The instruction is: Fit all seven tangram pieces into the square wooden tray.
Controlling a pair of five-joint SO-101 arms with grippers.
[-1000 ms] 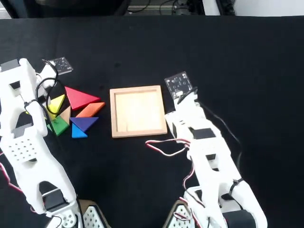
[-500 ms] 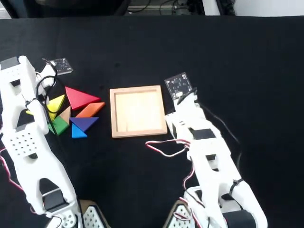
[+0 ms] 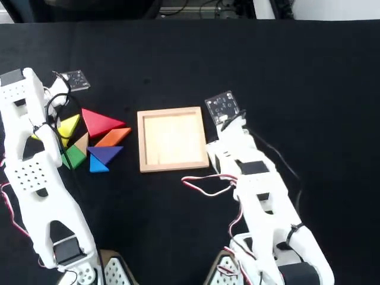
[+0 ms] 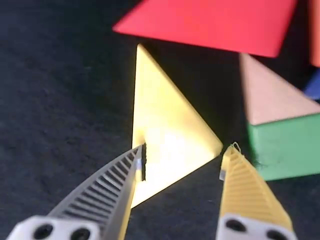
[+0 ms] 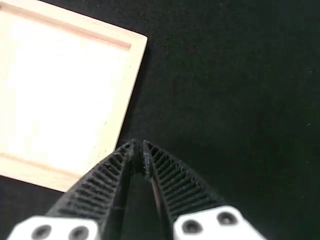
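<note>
On the left of the black table point(image 3: 309, 71), the left arm point(image 3: 35, 172) reaches over the far left side of a cluster of coloured pieces. The left gripper point(image 4: 186, 150) hangs low over the yellow triangle point(image 4: 160, 130), with its fingers spread apart. One fingertip is at the triangle's long edge and the other just beside its opposite corner, so they straddle it without pinching it. Whether either tip touches the wood cannot be told. In the high view the yellow triangle point(image 3: 70, 126) lies at the cluster's left edge, partly under the arm. Just right of it is the red triangle point(image 3: 101, 122), the largest piece. Below these sit a tan triangle point(image 3: 82, 142) and a green piece point(image 3: 74, 156), which touch each other in the left wrist view. Further right are an orange piece point(image 3: 113, 136), a purple triangle point(image 3: 107, 153) and a small blue triangle point(image 3: 97, 165). All seven lie on the table, to the left of the tray. The tray point(image 3: 172, 110) sits flat near the middle, and the orange piece's tip is near its left rim. To the tray's right, the right arm point(image 3: 255, 178) stretches up from the near edge. The right gripper point(image 5: 137, 147) has its fingers pressed together on nothing, and its tip is at the tray's outer rim point(image 5: 130, 75).
</note>
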